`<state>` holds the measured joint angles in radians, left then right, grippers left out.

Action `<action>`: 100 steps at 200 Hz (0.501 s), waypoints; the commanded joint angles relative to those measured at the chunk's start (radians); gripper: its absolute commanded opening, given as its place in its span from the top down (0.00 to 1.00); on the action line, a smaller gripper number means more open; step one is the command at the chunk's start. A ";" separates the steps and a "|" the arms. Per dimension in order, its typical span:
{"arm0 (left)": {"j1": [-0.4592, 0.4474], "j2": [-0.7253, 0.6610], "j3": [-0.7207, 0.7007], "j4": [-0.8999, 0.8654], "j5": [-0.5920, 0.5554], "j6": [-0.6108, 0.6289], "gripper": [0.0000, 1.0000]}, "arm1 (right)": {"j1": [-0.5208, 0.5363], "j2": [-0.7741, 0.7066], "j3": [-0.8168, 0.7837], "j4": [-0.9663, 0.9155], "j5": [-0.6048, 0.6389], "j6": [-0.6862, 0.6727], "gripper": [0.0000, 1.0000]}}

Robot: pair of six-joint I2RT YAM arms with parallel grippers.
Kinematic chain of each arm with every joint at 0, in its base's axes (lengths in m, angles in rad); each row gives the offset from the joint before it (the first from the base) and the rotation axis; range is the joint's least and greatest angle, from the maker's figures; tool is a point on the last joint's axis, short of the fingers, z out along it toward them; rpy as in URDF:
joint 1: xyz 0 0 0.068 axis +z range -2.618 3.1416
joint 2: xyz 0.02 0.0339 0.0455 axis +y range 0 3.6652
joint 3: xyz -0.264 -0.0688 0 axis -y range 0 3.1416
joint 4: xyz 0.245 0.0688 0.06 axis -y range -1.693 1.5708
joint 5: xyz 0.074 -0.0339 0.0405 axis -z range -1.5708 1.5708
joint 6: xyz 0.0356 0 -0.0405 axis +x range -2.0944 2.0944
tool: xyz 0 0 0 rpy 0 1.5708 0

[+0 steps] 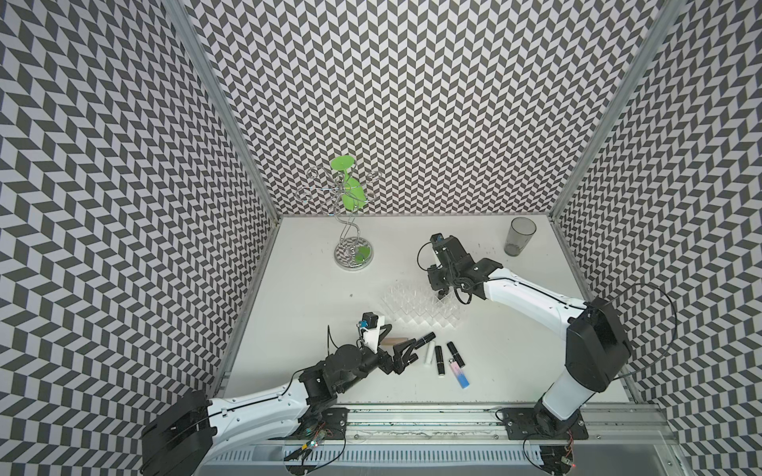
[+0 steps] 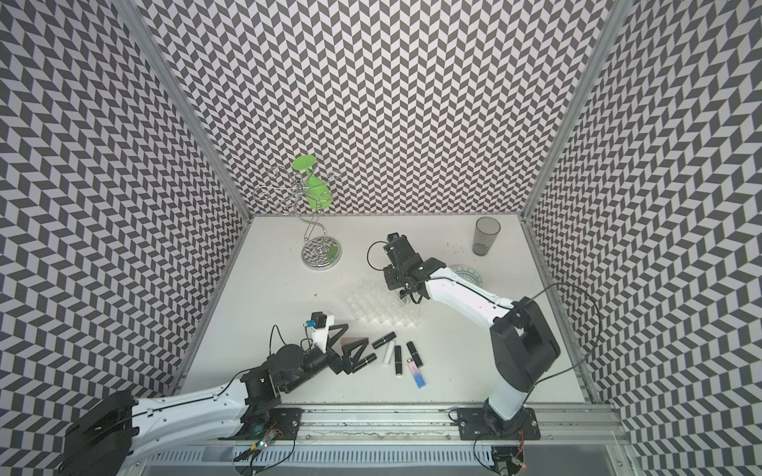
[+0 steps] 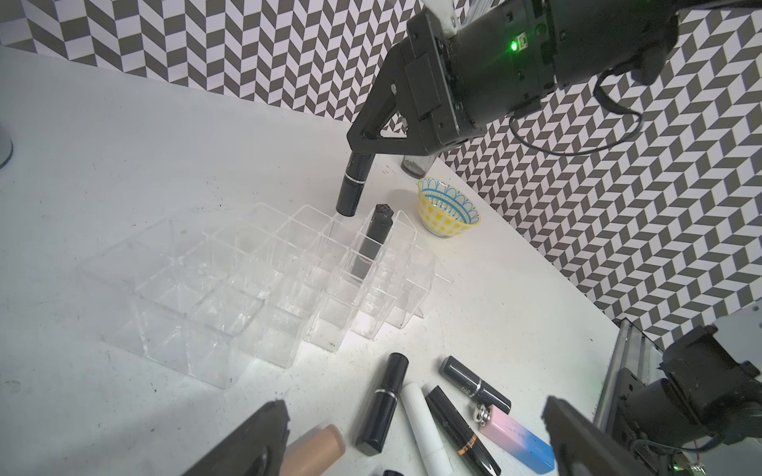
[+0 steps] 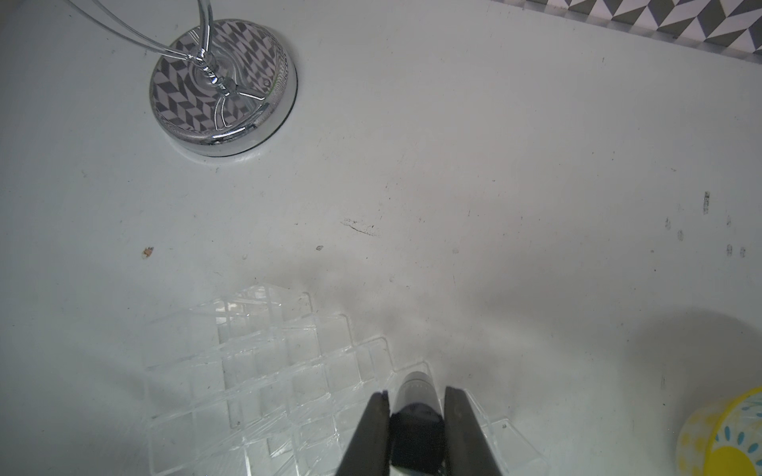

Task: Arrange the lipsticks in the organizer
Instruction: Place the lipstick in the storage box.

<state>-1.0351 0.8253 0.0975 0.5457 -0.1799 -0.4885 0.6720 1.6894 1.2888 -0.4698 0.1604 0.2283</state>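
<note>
The black lipstick (image 3: 353, 185) in hand hangs slightly tilted, its lower end just above the rim of a far-row cell of the organizer (image 3: 198, 329). Another black lipstick (image 3: 377, 230) stands in a cell just beside it. The right gripper (image 4: 416, 393) is clamped on the hanging tube's upper end. Doing this well probably means straightening the tube, centring it over the opening, lowering it straight, and letting go only once the walls hold its base. A tilted tube could catch the rim or knock its neighbour. The loose lipsticks (image 3: 420, 424) lie on the table (image 3: 123, 165) nearer than the organizer, below the left gripper (image 3: 414, 410), whose jaws stand wide apart, holding nothing.
</note>
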 commanded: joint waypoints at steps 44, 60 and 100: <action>0.006 0.000 0.002 0.030 0.005 0.002 0.00 | 0.008 -0.026 -0.020 -0.031 -0.030 -0.006 0.94; 0.006 0.001 0.001 0.031 0.005 0.001 0.00 | 0.008 -0.046 -0.027 -0.025 -0.012 -0.009 0.94; 0.006 0.002 -0.003 0.036 0.007 -0.001 0.00 | 0.009 -0.044 -0.019 -0.042 -0.035 -0.014 0.94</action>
<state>-1.0332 0.8253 0.0975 0.5480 -0.1795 -0.4904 0.6720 1.6665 1.2720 -0.4885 0.1478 0.2245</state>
